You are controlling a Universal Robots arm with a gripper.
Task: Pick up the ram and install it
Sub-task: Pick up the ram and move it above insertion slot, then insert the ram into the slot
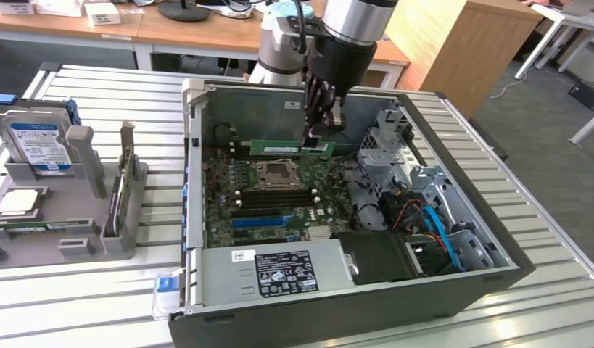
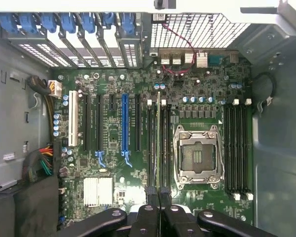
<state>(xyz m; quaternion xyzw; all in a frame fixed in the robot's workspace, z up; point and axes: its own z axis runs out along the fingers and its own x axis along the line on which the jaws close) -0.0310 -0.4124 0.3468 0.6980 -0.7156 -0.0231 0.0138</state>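
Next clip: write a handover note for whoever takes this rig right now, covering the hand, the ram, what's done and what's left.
Hand: shut on the thin green ram stick, reaching down inside the open grey computer case.
Ram: held on edge, lined up along the long black memory slots beside the silver-framed processor socket.
Done: the pick-up.
Left: seating it in a slot. Whether it touches one cannot be told.

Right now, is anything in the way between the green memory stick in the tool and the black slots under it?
Nothing visible. The thin green ram stick, gripped in the tool, lines up over the long black memory slots beside the metal processor socket, no cable between.
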